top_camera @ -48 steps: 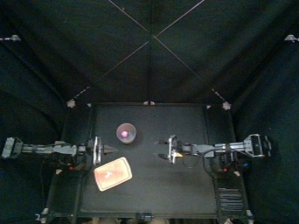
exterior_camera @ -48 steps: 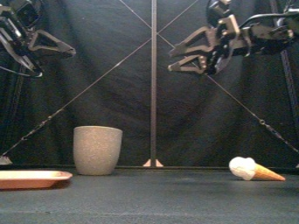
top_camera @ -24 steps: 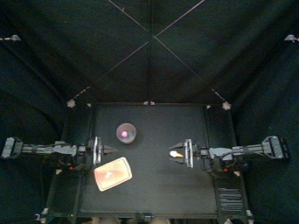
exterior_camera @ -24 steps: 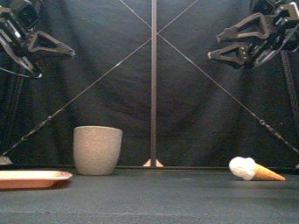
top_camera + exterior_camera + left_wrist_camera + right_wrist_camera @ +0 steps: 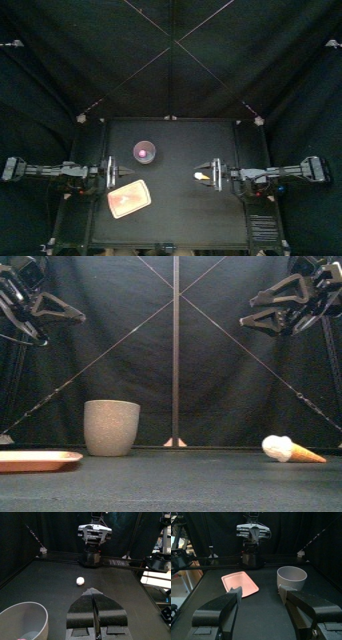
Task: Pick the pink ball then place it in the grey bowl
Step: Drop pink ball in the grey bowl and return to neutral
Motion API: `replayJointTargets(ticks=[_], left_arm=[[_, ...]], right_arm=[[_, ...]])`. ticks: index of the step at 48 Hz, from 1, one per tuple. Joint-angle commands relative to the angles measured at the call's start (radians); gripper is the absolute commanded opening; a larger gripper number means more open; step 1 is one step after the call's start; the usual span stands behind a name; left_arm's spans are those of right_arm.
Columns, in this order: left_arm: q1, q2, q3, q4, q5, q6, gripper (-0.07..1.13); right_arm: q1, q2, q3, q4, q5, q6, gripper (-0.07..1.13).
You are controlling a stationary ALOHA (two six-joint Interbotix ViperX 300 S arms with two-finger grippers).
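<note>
Already the pink ball is seen inside the grey cup, left of centre. A pink tray is set nearer the front, and an ice-cream toy is laid at right. The left gripper is held pressed together and the right gripper spread, both empty and raised.

**Q:** Top view?
**A:** Mounted high overhead, tilted slightly toward the back and far off. The table fills the lower half and the curtain the upper.

**Q:** Front view?
**A:** At the table's front edge, at table height, looking level. The cup, tray and toy cone stand near.

**Q:** Wrist views?
**A:** The left looks slantwise down across the table at the right arm. The right looks back at the left arm. They face each other.

**Q:** Overlap?
**A:** The cup is in all four views. The tray is in top, front and right wrist. The cone is in top, front and left wrist.
</note>
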Motion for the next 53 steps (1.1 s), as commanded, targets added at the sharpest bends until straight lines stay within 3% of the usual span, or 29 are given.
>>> replayJointTargets(ticks=[1, 53], left_arm=[[0.000, 0.002, -0.014, -0.003, -0.005, -0.002, 0.06], [0.000, 0.002, 0.002, -0.003, -0.002, 0.002, 0.06]], right_arm=[[-0.006, -0.005, -0.012, 0.002, -0.009, -0.003, 0.94], [-0.029, -0.006, -0.006, 0.002, -0.009, -0.005, 0.94]])
